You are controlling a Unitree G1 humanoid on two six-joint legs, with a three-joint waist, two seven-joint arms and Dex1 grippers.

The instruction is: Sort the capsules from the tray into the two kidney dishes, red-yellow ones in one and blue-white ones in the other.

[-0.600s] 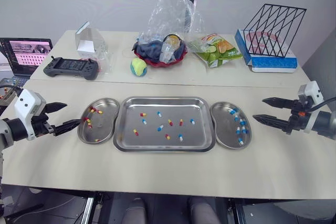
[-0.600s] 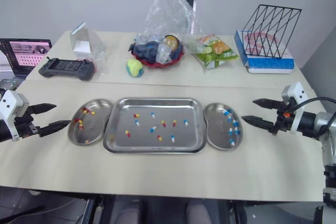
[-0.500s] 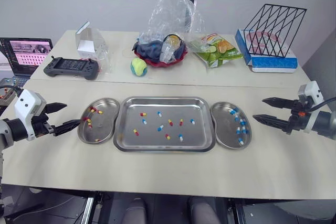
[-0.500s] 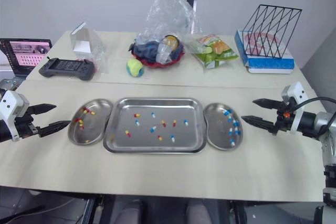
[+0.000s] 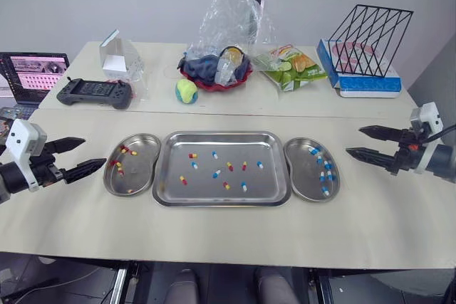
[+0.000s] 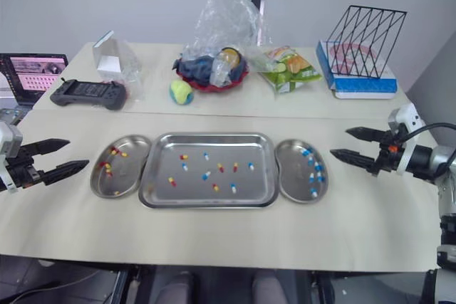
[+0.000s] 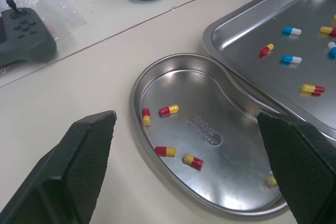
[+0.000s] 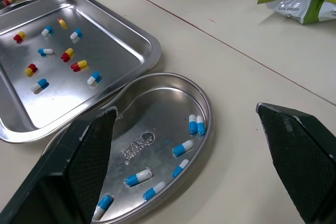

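A steel tray (image 5: 171,190) in the middle of the near table holds several red-yellow capsules (image 5: 192,155) and blue-white capsules (image 5: 216,174). The left kidney dish (image 5: 142,142) contains several red-yellow capsules (image 7: 168,110). The right kidney dish (image 5: 303,179) contains several blue-white capsules (image 8: 182,148). My left gripper (image 5: 75,156) hovers open to the left of the left dish, holding nothing. My right gripper (image 5: 367,142) hovers open to the right of the right dish, also with nothing in it.
On the far table sit a black game controller (image 5: 95,92), a yellow-green ball (image 5: 187,90), a red bowl under a plastic bag (image 5: 217,69), a green snack packet (image 5: 296,67), a wire rack on a blue box (image 5: 365,55), and a laptop (image 5: 32,75) at the far left.
Both grippers have drawn slightly outward, away from the dishes. The capsules, tray and dishes lie as before.
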